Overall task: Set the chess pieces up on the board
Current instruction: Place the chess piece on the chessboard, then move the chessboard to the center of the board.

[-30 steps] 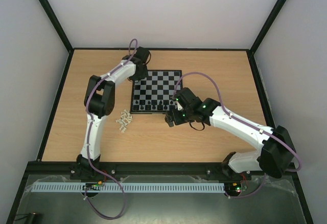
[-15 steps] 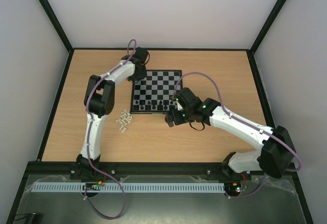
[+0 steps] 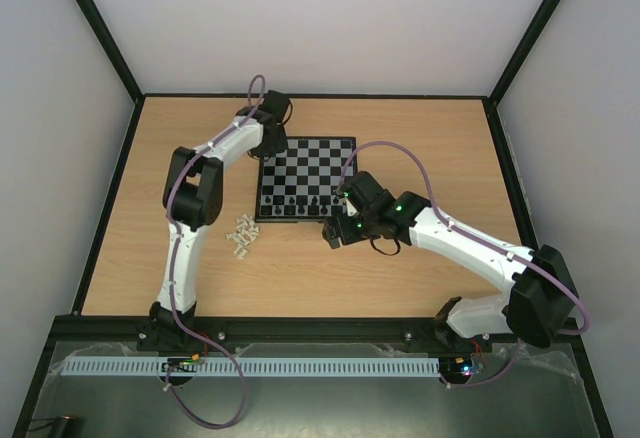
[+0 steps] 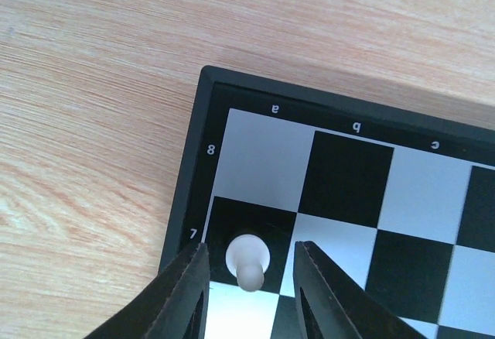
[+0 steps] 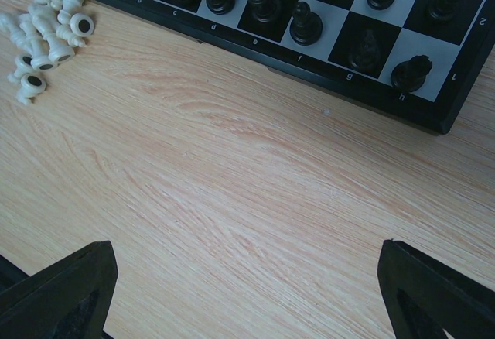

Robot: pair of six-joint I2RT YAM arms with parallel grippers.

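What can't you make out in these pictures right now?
1. Left wrist view: the white piece within the left tool is a pawn, but the bottom edge cuts off most of the board.
2. Top view: the left arm hides that piece; the black pieces are too small to name.
3. Right wrist view: the white pile runs off the top-left corner, so no count.

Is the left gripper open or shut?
Open: fingers of the left gripper flank the white pawn, with gaps on both sides.
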